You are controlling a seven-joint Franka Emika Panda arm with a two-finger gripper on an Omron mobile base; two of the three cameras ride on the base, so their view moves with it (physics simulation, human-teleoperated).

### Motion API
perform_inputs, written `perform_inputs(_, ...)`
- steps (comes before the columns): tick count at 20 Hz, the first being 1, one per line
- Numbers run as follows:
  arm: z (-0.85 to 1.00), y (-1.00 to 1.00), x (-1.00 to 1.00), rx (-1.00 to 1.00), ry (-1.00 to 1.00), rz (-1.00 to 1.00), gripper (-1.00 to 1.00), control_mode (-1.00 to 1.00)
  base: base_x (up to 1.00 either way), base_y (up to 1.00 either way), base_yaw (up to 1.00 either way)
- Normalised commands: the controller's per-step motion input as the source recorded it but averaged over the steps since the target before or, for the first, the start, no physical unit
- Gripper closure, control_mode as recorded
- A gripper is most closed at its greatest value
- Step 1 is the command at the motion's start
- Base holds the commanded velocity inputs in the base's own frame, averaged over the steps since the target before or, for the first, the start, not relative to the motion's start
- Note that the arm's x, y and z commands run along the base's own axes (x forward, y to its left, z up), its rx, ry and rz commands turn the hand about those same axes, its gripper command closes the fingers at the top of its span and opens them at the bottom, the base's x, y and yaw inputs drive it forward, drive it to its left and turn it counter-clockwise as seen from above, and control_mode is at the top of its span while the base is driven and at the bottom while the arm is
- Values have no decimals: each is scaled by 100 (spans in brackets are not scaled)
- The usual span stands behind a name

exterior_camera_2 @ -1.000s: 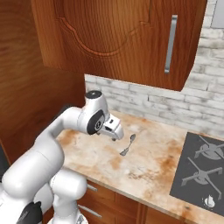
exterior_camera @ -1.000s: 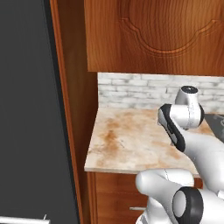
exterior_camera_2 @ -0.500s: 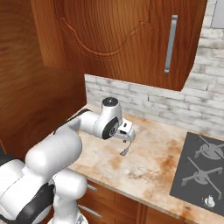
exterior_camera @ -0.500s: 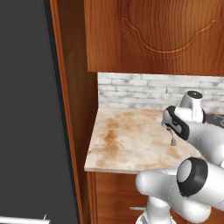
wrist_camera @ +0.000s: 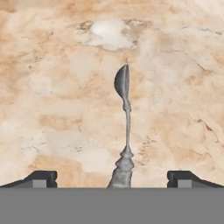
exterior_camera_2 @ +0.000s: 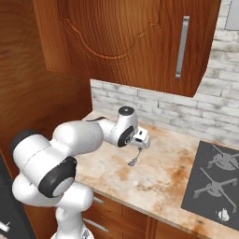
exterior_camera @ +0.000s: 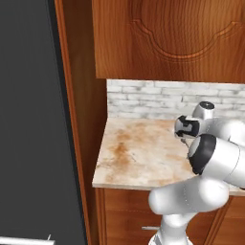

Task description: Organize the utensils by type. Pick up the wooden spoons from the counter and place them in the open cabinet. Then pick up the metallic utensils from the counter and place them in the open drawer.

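A small spoon (exterior_camera_2: 134, 158) lies flat on the table (exterior_camera_2: 163, 179), left of the stovetop (exterior_camera_2: 212, 184) and in front of the brick backsplash (exterior_camera_2: 186, 114). The gripper (exterior_camera_2: 138, 148) hangs just above the spoon, wall cabinet (exterior_camera_2: 135, 42) overhead.

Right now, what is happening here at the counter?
The white arm has its tool open above a small metal spoon lying on the counter. In the hand view the spoon lies between the two fingertips, its bowl pointing away, and it is not gripped yet. The right base view shows the same spoon just under the tool, with a stove to its right. It looks like the arm is lining up for a grasp.
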Motion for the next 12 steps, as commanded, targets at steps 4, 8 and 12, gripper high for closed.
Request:
perform_inputs(4,-33,-20,59,0,4,5,-100,-100,0,0,0)
perform_inputs(8,-33,-27,58,0,15,8,-100,-100,0,0,0)
perform_inputs(12,-31,-30,55,0,14,8,-100,-100,0,0,0)
